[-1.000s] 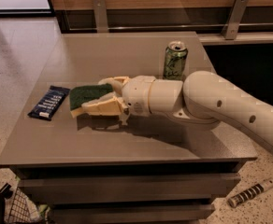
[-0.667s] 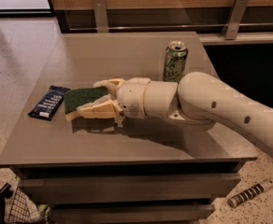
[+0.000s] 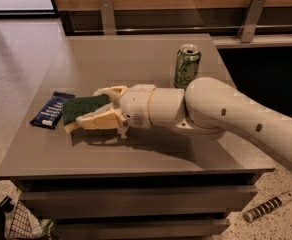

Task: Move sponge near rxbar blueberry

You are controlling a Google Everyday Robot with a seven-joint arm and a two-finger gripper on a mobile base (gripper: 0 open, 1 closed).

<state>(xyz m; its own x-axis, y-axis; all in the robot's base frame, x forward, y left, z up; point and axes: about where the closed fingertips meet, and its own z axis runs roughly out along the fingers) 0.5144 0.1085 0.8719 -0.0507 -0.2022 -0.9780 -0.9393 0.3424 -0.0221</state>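
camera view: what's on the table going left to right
rxbar blueberry → sponge, between the fingers of the hand reaching in from the right → green can further back

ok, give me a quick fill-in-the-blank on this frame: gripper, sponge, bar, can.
1. The gripper is opening around the sponge, whose top is dark ____.
2. In the picture, the rxbar blueberry lies just ____ of the sponge.
3. The drink can stands ____ on the table.

Missing words: green; left; upright.
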